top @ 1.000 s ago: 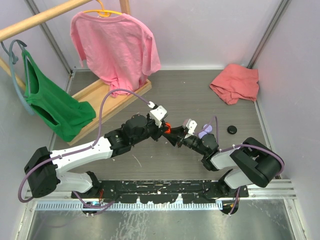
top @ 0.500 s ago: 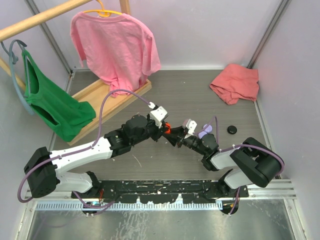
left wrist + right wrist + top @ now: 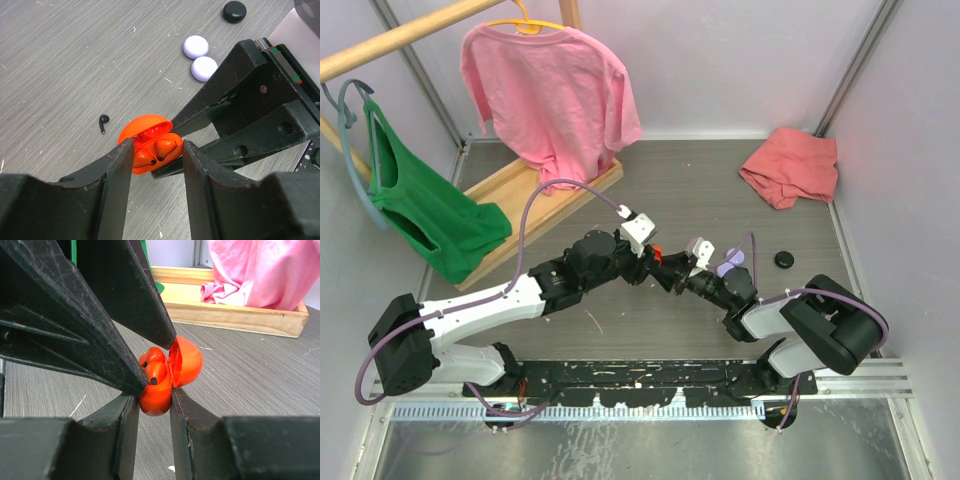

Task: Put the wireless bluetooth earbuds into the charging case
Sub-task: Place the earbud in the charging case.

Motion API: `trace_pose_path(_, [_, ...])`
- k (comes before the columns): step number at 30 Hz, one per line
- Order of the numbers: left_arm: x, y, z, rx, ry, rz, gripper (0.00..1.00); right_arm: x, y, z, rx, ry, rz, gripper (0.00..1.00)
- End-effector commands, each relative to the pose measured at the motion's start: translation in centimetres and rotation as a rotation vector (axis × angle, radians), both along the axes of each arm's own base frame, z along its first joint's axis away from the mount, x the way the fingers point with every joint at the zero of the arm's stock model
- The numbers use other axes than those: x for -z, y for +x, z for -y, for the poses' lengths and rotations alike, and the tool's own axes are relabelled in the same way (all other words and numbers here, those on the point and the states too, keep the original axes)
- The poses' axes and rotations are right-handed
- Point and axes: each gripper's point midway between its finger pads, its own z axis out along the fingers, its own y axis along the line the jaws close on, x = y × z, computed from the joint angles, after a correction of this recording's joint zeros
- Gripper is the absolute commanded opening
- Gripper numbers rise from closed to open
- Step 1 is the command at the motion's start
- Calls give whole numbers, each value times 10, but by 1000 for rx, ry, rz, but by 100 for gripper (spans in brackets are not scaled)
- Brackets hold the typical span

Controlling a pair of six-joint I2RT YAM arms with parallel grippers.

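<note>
An orange-red charging case (image 3: 152,150) stands with its lid (image 3: 187,360) open and two orange-red earbuds (image 3: 156,371) seated inside. My right gripper (image 3: 155,400) is shut on the case's lower half and holds it well above the table; the case also shows in the top view (image 3: 657,258). My left gripper (image 3: 156,146) is open, with one finger on each side of the case and neither pressing it. A black earbud (image 3: 103,121) lies loose on the table to the case's left. No lilac earbuds are in view.
Two lilac round cases (image 3: 195,46) (image 3: 205,68) and a black round case (image 3: 234,11) lie beyond the grippers. A pink shirt (image 3: 550,85), a green shirt (image 3: 425,215) and a wooden base (image 3: 535,190) stand at back left. A red cloth (image 3: 790,165) lies at back right.
My left gripper has edged slightly closer over the orange-red case. The right gripper still holds the case in the same place.
</note>
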Motion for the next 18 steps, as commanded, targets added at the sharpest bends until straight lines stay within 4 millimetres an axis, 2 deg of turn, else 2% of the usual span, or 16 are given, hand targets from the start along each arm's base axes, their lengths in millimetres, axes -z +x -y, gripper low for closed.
trace_pose_path(1, [-33,1,5,-13,-78,19,49,-38,-1,1,1,90,106,1])
trace_pose_path(7, [-52,1,-4,-59,-118,1,66,-38,-2,1,-1,92,105,1])
trace_pose_path(10, [-59,-3,-8,-58,-121,-16,71,-37,-2,0,-4,89,101,1])
trace_pose_path(18, [-55,-11,-31,-58,-174,-160,77,-46,-9,-4,-51,96,111,1])
